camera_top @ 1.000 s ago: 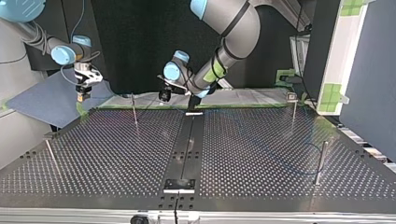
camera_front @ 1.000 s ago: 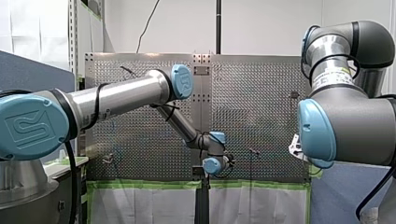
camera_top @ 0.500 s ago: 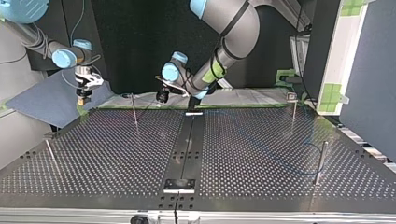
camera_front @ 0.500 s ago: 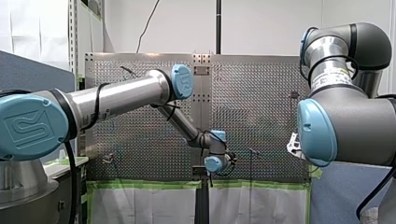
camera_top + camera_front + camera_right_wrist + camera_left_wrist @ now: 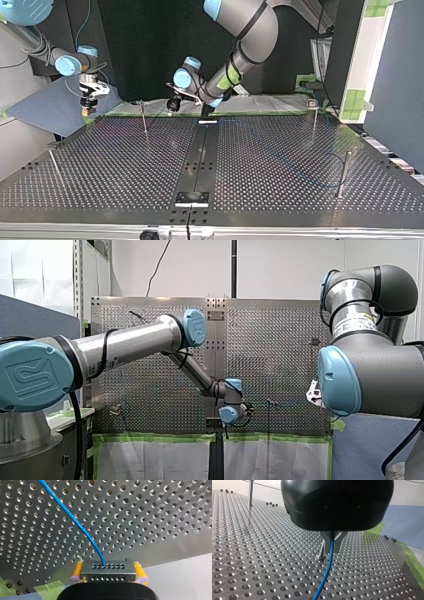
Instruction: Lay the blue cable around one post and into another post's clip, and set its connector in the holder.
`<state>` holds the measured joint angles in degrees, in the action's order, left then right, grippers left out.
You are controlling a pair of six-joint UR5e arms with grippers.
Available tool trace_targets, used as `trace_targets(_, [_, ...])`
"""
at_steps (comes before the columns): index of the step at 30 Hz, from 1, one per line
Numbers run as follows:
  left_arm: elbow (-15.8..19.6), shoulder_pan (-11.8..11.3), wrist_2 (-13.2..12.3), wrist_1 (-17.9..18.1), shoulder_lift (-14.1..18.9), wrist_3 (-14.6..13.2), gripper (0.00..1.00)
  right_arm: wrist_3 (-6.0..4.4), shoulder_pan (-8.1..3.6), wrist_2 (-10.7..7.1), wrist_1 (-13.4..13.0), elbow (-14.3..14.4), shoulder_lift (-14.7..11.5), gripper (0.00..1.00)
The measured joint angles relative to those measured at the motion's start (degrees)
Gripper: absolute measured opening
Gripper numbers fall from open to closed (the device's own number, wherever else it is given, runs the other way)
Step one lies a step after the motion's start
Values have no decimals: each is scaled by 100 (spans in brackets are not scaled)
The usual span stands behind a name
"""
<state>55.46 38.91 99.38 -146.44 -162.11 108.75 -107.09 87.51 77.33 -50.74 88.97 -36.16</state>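
Note:
The blue cable (image 5: 327,570) runs out from between my left gripper's (image 5: 332,545) metal fingers, which are shut on it just above the perforated table, beside a thin post (image 5: 321,552). In the top view this gripper (image 5: 174,104) hangs at the table's far edge near the post (image 5: 144,121). My right gripper (image 5: 108,573), with yellow pads, is shut on the grey connector (image 5: 108,570); the cable (image 5: 75,521) leaves the connector's top and crosses over the plate. In the top view it (image 5: 88,105) hovers off the table's far left corner.
Other thin posts stand at the top view's left (image 5: 55,167), far right (image 5: 314,117) and near right (image 5: 343,174). A black strip (image 5: 200,155) runs down the table's middle to a small plate (image 5: 192,198) at the near edge. Green tape (image 5: 150,438) lines the table's edge.
My right gripper has risen slightly toward the table's far left corner with the connector. My left gripper has shifted a little toward the top view's left, still shut on the cable.

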Motion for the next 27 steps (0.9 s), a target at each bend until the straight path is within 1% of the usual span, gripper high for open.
trace_targets(5, [-9, -14, -18, -6, -5, 38, 0, 11, 11, 19, -10, -55, 17, 0])
trace_targets(15, [29, -40, -73, -54, -46, 92, 0, 39, 95, 65, 22, -181, 71, 0])
trace_targets(22, [45, -67, -79, -56, -51, 98, 0, 57, 139, 79, 160, -310, 179, 0])
trace_targets(27, [46, -104, -81, -60, -51, 115, 0, 63, 148, 82, 238, -360, 209, 0])
